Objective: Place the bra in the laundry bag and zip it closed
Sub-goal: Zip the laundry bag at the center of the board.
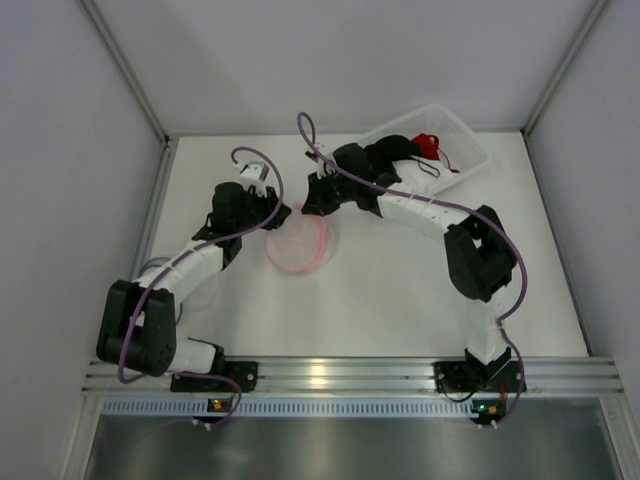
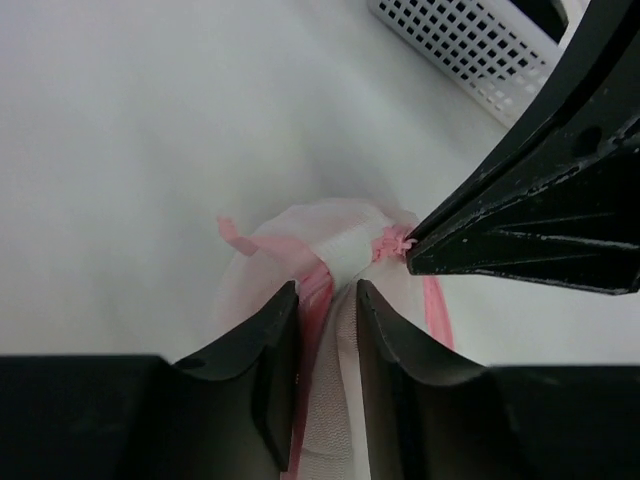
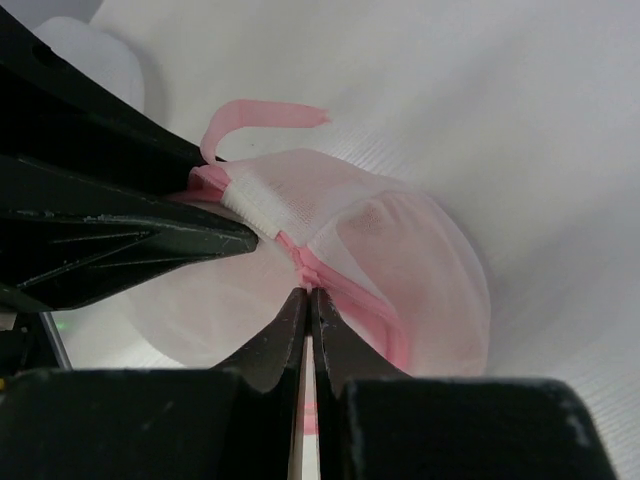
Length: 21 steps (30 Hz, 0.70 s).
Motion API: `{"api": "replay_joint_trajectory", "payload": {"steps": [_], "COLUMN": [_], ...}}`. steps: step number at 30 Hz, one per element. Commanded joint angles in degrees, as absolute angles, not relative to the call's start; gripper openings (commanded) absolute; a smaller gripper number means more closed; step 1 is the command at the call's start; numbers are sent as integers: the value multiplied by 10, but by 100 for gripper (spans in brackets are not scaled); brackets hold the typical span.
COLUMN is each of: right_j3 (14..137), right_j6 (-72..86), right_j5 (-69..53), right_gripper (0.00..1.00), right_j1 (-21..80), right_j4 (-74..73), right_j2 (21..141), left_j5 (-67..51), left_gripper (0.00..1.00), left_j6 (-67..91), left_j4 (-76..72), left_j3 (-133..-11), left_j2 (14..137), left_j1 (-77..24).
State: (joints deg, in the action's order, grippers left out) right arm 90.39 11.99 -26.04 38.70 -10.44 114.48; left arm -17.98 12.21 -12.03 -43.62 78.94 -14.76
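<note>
The laundry bag [image 1: 297, 244], a round pouch of pale pink mesh, is held up above the white desk [image 1: 400, 295] left of centre, between the two arms. Both arms reach its far edge. The left hand [image 2: 325, 295] is closing on the bag's rim, with mesh and pink trim bunched between its dark fingers beside a white fabric tab [image 2: 350, 248]. The right hand [image 3: 308, 295] comes in from the opposite side with its fingers pressed tight together, pinching the small pink zipper pull [image 2: 393, 243] at the top of the bag, just beside that tab. The two hands are very close to each other, nearly touching. From the pull, the pink zipper tape [image 3: 365, 310] curves away along the bag's edge. A loose pink ribbon loop [image 3: 265, 115] sticks up from the rim behind the tab. Whether the bra is inside cannot be told through the mesh, nor how far the zipper is drawn. At the far right corner of the desk stands a white perforated basket [image 1: 472, 143] holding a black garment [image 1: 395, 150] and a red one [image 1: 428, 143].
</note>
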Motion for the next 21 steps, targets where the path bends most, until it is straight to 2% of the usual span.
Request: {"api": "replay_joint_trajectory", "payload": {"steps": [1,4,5,7,12,21], "right_j3": [901,901,901,905,865,823], "right_j6": [116,118,120,134,202,188], "right_j5": [-271,-258,-251,-214,-210,-201], "right_gripper": [0,0,0,0,0,0], "right_j1": [387,387,386,386,343,321], "right_j4": [-70,-76,-77,-90,-62,-72], "right_j2": [1107,1107,1107,1108,1089,1070], "left_j5": [-175,-176,-173,-165,-162,-83], "left_gripper": [31,20,9,1,0,0], "left_j6": [170,174,176,179,179,289], "left_j4": [-209,-219,-219,-219,-222,-221], "left_j3": [-430,-423,-423,-417,-375,-300], "left_j2": [784,779,778,773,727,615], "left_j1": [-148,-148,-148,-148,-148,-125]}}
